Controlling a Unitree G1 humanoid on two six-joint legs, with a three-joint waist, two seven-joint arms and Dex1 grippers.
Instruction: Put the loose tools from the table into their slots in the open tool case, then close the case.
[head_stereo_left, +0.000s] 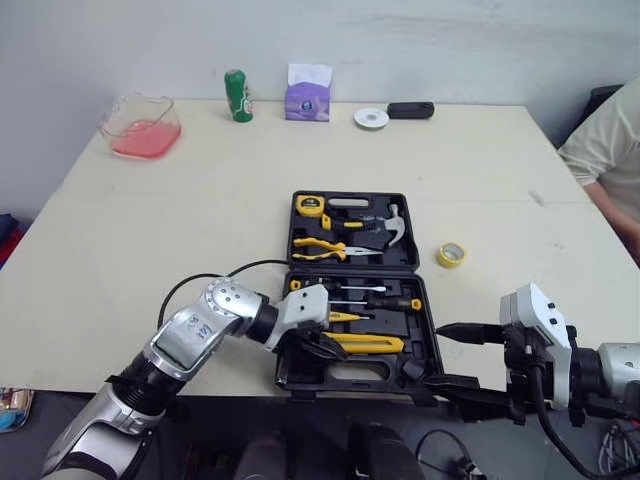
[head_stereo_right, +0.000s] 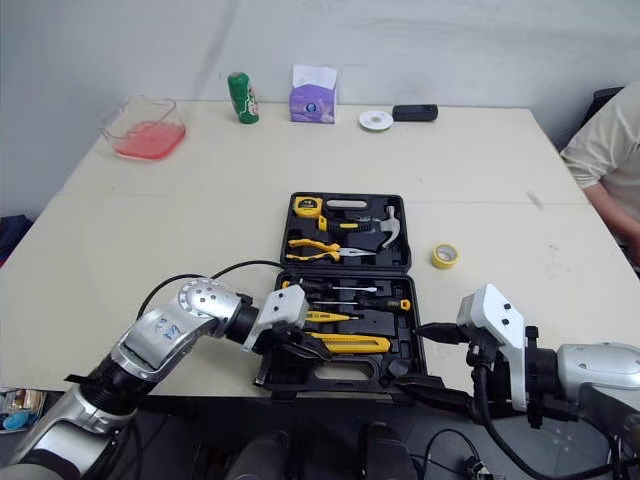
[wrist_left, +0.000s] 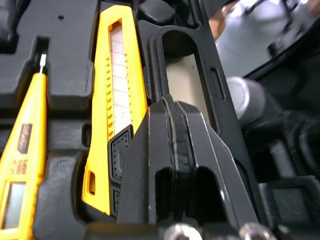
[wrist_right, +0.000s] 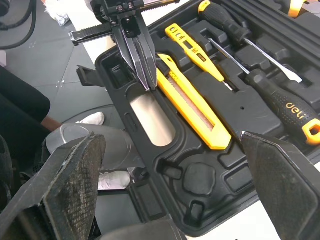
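- "deli", in pale letters on the black handle of the screwdriver (wrist_right: 280, 102) lying in the tool case (wrist_right: 200, 181)
- A small dark print on the yellow tester pen (wrist_left: 20, 165), too blurred to read

The tool case (wrist_right: 200, 182) is matt black moulded plastic. The utility knife (wrist_right: 192, 107) is glossy yellow plastic with a ribbed black grip. The hammer head (head_stereo_left: 395, 225) is polished metal. My right hand (wrist_right: 171, 139) has rough, gritty black pads (wrist_right: 75, 175). The counter (head_stereo_left: 200, 200) looks smooth, pale and matt.
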